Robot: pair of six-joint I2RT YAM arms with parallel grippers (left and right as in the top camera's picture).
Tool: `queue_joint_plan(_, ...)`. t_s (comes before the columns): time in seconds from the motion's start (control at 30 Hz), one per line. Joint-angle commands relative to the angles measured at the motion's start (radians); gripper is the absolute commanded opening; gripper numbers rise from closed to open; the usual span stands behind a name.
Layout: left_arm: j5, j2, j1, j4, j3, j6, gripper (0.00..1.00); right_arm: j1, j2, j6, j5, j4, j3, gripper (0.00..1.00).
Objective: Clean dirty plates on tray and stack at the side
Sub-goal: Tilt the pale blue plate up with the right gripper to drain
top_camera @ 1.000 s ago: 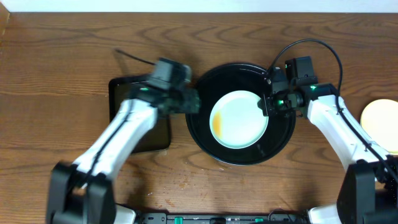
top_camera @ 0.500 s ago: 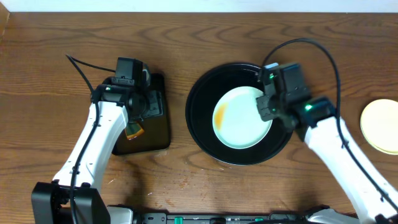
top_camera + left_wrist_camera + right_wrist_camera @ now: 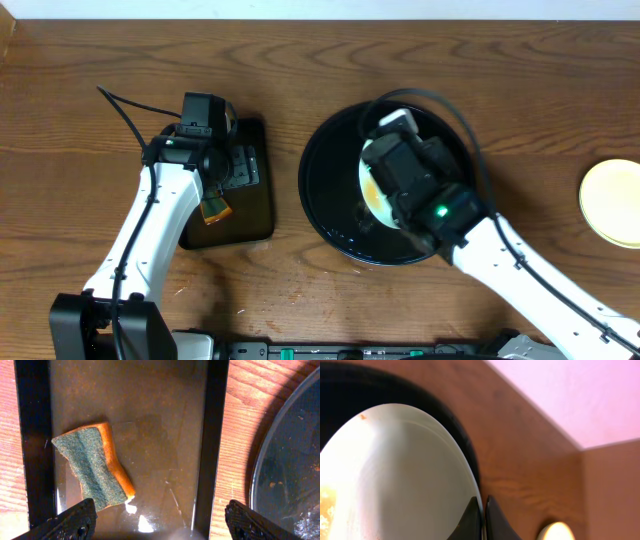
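Your right hand (image 3: pixel 482 521) pinches the plate (image 3: pixel 395 480) by its rim, seemingly tilted over the tray (image 3: pixel 328 195) — centre your wide-spread left hand (image 3: pixel 160 521) on the sponge (image 3: pixel 95 472) — then close

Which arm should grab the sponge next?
Left. The left hand hangs open above the sponge in the small tray; the right hand is shut on the rim of the plate.

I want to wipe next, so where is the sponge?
The sponge lies loose in the small rectangular tray, left of the round tray, near the open left tool.
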Motion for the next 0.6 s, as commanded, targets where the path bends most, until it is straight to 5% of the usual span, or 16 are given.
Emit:
queue_joint_plan(0.0, -0.016, 0.007, 0.005, -0.003, 0.000, 0.009, 0.84, 0.045, -0.006, -0.141, 0.177, 0.047, -0.002, 0.01)
queue_joint_plan(0.3, -0.016, 0.007, 0.005, -0.003, 0.000, 0.009, 0.85, 0.130, -0.006, -0.409, 0.259, 0.129, -0.002, 0.01)
queue_joint_plan(0.57, -0.016, 0.007, 0.005, -0.003, 0.000, 0.009, 0.85, 0.167, -0.006, -0.457, 0.259, 0.133, -0.002, 0.01)
